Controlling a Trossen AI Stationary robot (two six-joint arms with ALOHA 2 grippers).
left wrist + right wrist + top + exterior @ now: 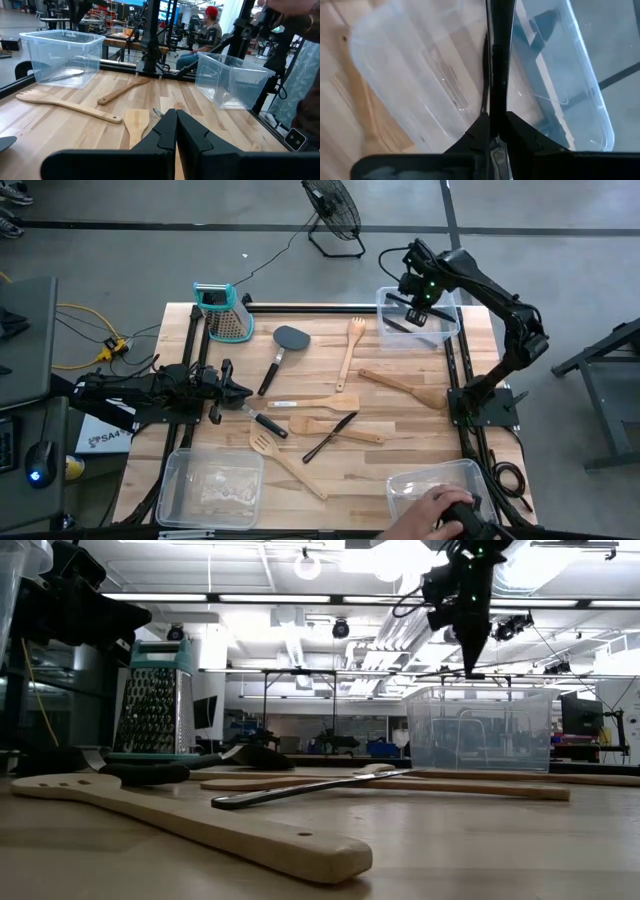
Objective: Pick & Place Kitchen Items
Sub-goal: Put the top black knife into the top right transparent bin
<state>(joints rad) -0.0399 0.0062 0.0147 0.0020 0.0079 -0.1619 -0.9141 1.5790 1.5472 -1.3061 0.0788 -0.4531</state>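
Note:
Several wooden spoons and spatulas lie flat on the table, among them a slotted turner and a spatula. A black turner and a thin black tool lie with them. My right gripper hangs over the far right clear bin, shut on a thin black utensil. My left gripper is shut and empty, well above the table's left side; it also shows in the left wrist view. My right gripper pinches the thin black utensil's stem between its two fingers. The fingers point down and cross the stem. The utensil is held roughly level between them, lifted clear, with its free end over the bin's opening. Which end is held does not show.
A metal box grater with a teal top stands at the far left. Two more clear bins sit at the near left and near right. A person's hand rests at the near right bin. A fan stands beyond the table.

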